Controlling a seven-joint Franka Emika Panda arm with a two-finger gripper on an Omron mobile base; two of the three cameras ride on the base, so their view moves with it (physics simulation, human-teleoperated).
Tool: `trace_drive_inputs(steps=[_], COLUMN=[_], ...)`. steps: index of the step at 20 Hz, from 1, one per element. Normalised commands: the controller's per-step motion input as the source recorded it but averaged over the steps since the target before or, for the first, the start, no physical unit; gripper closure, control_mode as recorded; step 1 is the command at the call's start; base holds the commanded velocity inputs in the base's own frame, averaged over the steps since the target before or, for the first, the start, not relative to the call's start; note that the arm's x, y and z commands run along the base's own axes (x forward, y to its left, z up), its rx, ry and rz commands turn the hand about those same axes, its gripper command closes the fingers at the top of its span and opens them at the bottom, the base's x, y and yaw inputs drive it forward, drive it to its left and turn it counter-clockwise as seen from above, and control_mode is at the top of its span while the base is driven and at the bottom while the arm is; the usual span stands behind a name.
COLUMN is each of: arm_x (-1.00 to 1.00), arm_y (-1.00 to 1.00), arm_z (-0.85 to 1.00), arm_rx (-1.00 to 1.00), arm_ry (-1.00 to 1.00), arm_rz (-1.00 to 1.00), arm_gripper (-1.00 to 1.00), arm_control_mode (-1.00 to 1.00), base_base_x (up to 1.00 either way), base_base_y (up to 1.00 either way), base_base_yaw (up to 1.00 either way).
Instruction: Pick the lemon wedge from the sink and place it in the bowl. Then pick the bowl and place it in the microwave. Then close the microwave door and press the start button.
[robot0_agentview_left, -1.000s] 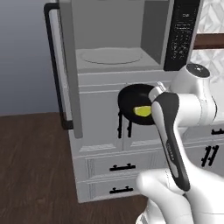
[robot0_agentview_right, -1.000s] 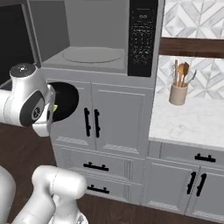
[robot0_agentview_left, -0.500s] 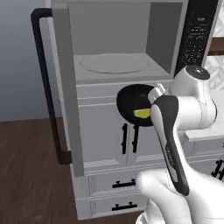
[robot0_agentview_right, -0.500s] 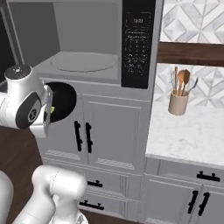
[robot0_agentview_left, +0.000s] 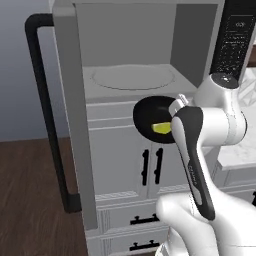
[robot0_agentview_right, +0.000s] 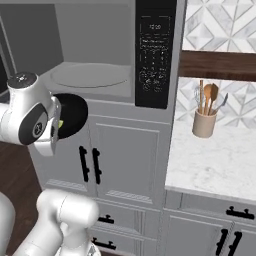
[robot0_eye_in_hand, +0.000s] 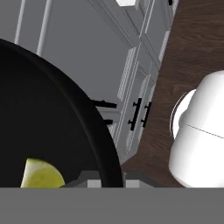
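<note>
While my fingers (robot0_eye_in_hand: 107, 181) clamped the rim of the black bowl (robot0_agentview_left: 152, 120) with the lemon wedge (robot0_agentview_left: 161, 128) inside, just below the open microwave (robot0_agentview_left: 135, 75), I judged the next move was lifting it onto the turntable (robot0_agentview_left: 132, 77).

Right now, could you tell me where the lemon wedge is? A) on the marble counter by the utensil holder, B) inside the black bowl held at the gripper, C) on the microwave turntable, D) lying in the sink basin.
B: the lemon wedge lies inside the black bowl, which the gripper holds by its rim in front of the open microwave.
</note>
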Motion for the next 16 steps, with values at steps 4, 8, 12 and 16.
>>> trace_drive_inputs(steps=[4, 8, 12, 16], arm_x=[0.0, 0.0, 0.0, 0.0], arm_y=[0.0, 0.0, 0.0, 0.0], arm_z=[0.0, 0.0, 0.0, 0.0], arm_rx=[0.0, 0.0, 0.0, 0.0], arm_ry=[0.0, 0.0, 0.0, 0.0], arm_rz=[0.0, 0.0, 0.0, 0.0], arm_gripper=[1.0, 1.0, 1.0, 1.0], arm_control_mode=[1.0, 1.0, 1.0, 1.0], base_base_x=[0.46, 0.51, 0.3, 0.3], base_base_y=[-0.03, -0.04, 0.0, 0.0], base_base_yaw=[0.0, 0.0, 0.0, 0.0])
